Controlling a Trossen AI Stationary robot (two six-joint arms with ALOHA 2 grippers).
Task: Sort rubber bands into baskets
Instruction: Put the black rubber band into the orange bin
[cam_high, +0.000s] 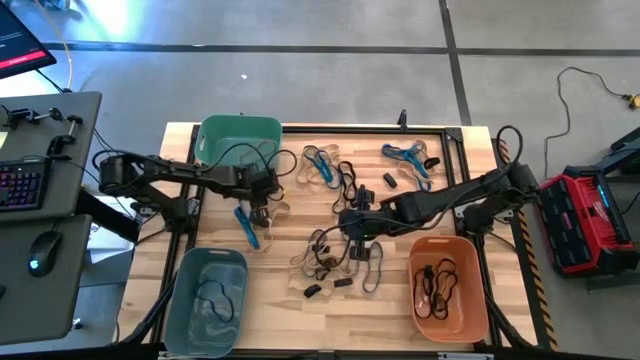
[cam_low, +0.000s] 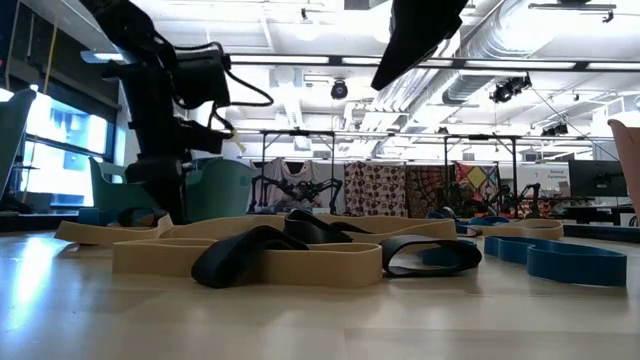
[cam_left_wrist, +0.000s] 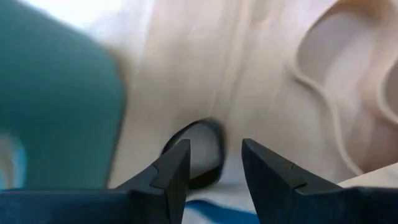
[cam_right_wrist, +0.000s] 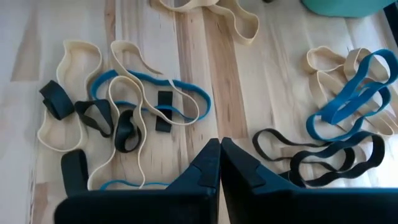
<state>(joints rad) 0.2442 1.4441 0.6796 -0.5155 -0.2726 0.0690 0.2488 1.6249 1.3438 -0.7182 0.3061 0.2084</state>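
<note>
Many rubber bands in tan, blue and black lie loose on the wooden table (cam_high: 300, 320), mostly in the middle (cam_high: 335, 262) and at the far side (cam_high: 405, 155). My left gripper (cam_high: 262, 208) stands open close over the table beside the teal-green basket (cam_high: 238, 140). A small black band (cam_left_wrist: 202, 134) lies flat just beyond its fingertips (cam_left_wrist: 214, 149), and a blue band (cam_high: 246, 228) lies next to it. My right gripper (cam_high: 355, 228) hangs shut above the middle pile (cam_right_wrist: 124, 118), with nothing between its fingers (cam_right_wrist: 219, 146).
The grey-blue basket (cam_high: 205, 300) stands at the near left with a dark band inside. The orange basket (cam_high: 448, 288) at the near right holds black bands. A tan band (cam_left_wrist: 323, 81) lies by the left gripper. Bare wood shows between the two near baskets.
</note>
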